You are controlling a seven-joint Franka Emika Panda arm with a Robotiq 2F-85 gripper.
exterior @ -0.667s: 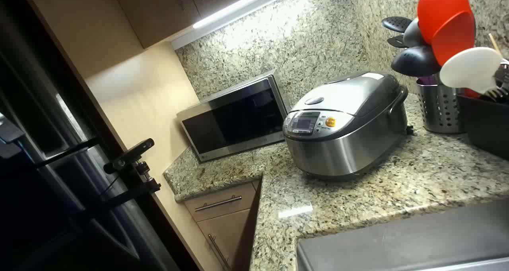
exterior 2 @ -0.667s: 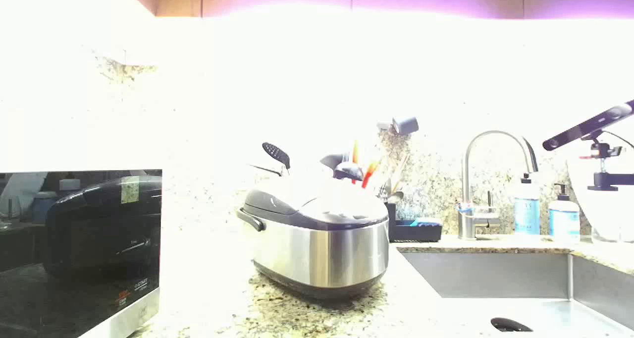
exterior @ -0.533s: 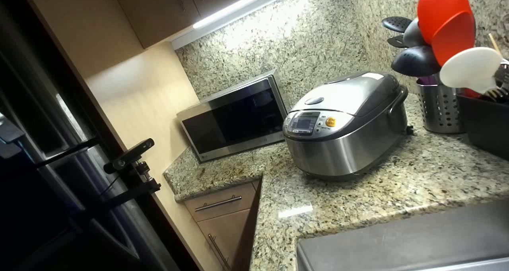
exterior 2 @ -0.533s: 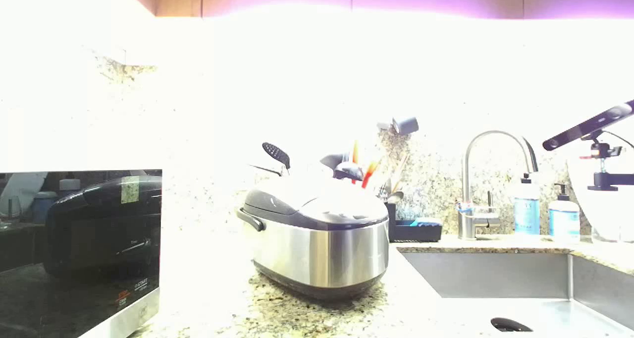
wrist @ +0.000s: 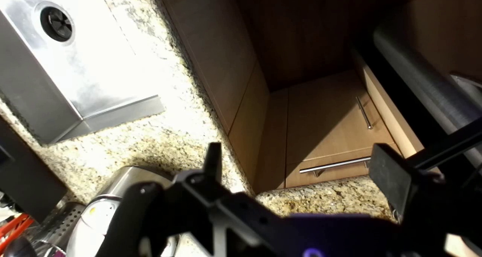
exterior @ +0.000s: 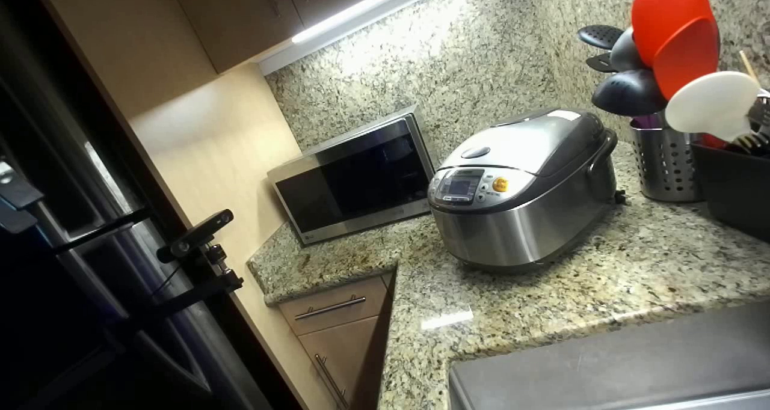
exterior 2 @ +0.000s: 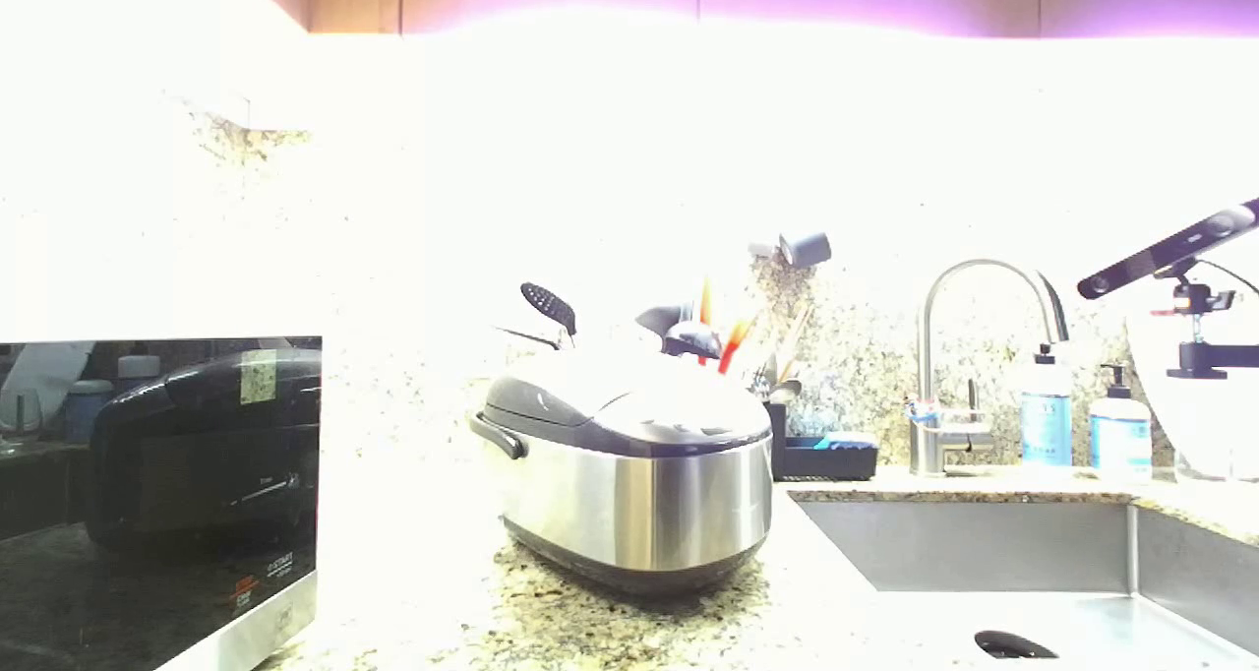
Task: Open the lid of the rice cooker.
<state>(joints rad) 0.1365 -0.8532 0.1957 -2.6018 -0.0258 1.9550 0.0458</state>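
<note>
The rice cooker (exterior: 511, 235) stands upright on the granite counter, squat and silver-grey, with its control panel on the front; it also shows in an exterior view (exterior 2: 639, 514). Its domed lid (exterior: 511, 145) is closed in both exterior views, and the dark inner face is hidden. In the wrist view, part of the cooker (wrist: 131, 178) shows at the lower left, partly covered by the gripper's linkage. My gripper (wrist: 299, 162) is open with nothing between its fingers. A grey piece at the far left edge of an exterior view may be part of the arm.
A microwave (exterior: 355, 175) stands beside the cooker. A perforated utensil holder (exterior: 668, 169) with several tools and a black bin (exterior: 731, 187) stand on its other side. The sink (exterior 2: 974, 543) with a faucet (exterior 2: 925, 386) lies nearby. A mounted camera (exterior: 198, 235) stands across the counter.
The grey piece at the left edge of an exterior view has moved slightly up. The rice cooker and its lid have not moved.
</note>
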